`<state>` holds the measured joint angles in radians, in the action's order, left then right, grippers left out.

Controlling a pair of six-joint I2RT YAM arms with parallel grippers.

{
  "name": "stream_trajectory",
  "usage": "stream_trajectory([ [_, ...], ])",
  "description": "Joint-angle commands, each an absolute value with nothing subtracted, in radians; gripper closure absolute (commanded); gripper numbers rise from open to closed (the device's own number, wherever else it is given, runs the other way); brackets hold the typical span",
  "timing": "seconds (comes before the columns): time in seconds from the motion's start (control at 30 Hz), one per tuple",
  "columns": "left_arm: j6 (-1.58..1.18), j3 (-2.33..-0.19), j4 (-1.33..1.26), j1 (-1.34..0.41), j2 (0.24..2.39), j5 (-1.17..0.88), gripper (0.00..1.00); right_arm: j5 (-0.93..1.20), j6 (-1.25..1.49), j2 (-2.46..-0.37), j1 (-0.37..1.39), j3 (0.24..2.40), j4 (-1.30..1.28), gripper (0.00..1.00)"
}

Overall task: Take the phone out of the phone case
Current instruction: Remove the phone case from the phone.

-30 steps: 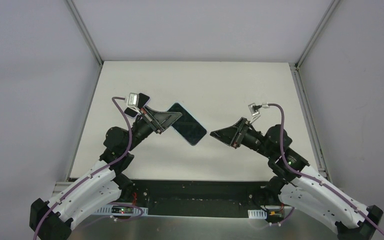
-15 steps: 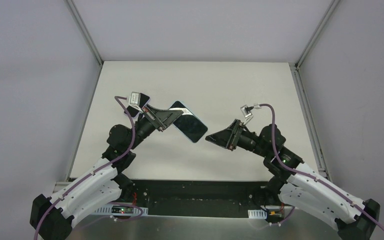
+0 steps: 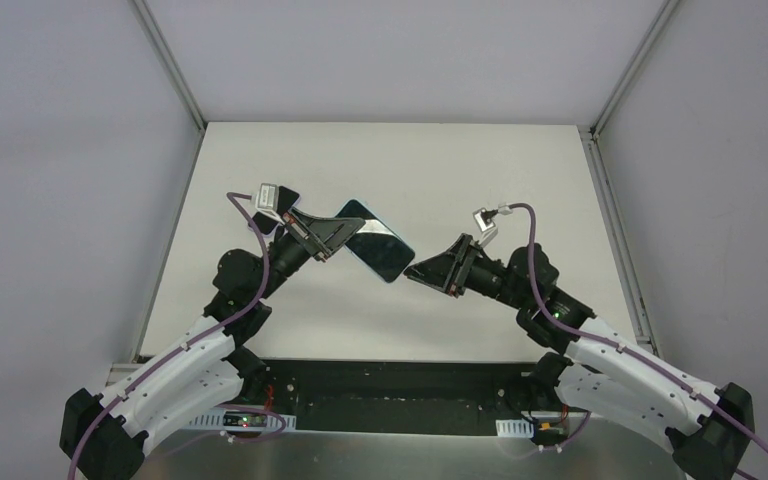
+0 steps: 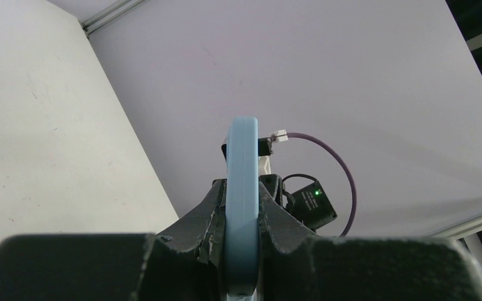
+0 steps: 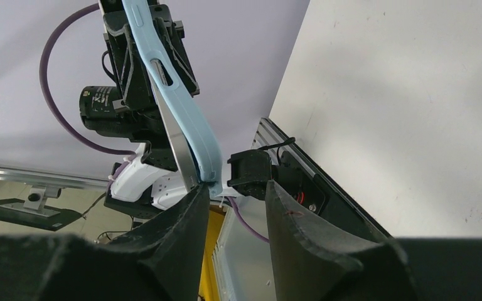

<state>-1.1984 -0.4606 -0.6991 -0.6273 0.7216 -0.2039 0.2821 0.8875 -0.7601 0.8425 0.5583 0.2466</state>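
Observation:
My left gripper [image 3: 335, 237] is shut on a phone in a light blue case [image 3: 376, 240] and holds it up off the table, screen dark. In the left wrist view the case's blue edge [image 4: 243, 207] stands between the closed fingers [image 4: 208, 216]. In the right wrist view the case [image 5: 182, 125] hangs at upper left, and the phone's silver edge [image 5: 177, 150] shows beside it at the lower corner. My right gripper [image 3: 410, 273] is open, its tips right at the phone's lower right corner. One finger [image 5: 188, 216] touches or nearly touches that corner.
The white table [image 3: 400, 170] lies under both arms, with grey walls behind and at both sides. The black rail at the table's near edge [image 5: 314, 188] and the left arm's white body [image 5: 144, 175] show beyond the phone.
My right gripper has moved left to the phone's lower corner. My left gripper has held the phone nearly still.

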Motion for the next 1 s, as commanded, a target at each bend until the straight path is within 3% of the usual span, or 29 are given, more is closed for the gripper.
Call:
stream_trajectory([
  [0.0,-1.230,-0.499,-0.816,-0.630,0.703,-0.195,1.00,0.262,0.921,-0.770,0.848,0.569,0.331,0.59],
  [0.3,-1.226,-0.482,-0.816,-0.630,0.682,-0.180,1.00,0.275,0.933,-0.759,0.849,0.551,0.352,0.51],
  [0.57,-1.238,-0.497,-0.816,-0.630,0.691,-0.187,1.00,0.294,0.979,-0.781,0.848,0.534,0.440,0.53],
  [0.97,-1.239,-0.495,-0.816,-0.630,0.705,-0.172,1.00,0.288,0.978,-0.733,0.851,0.498,0.448,0.48],
])
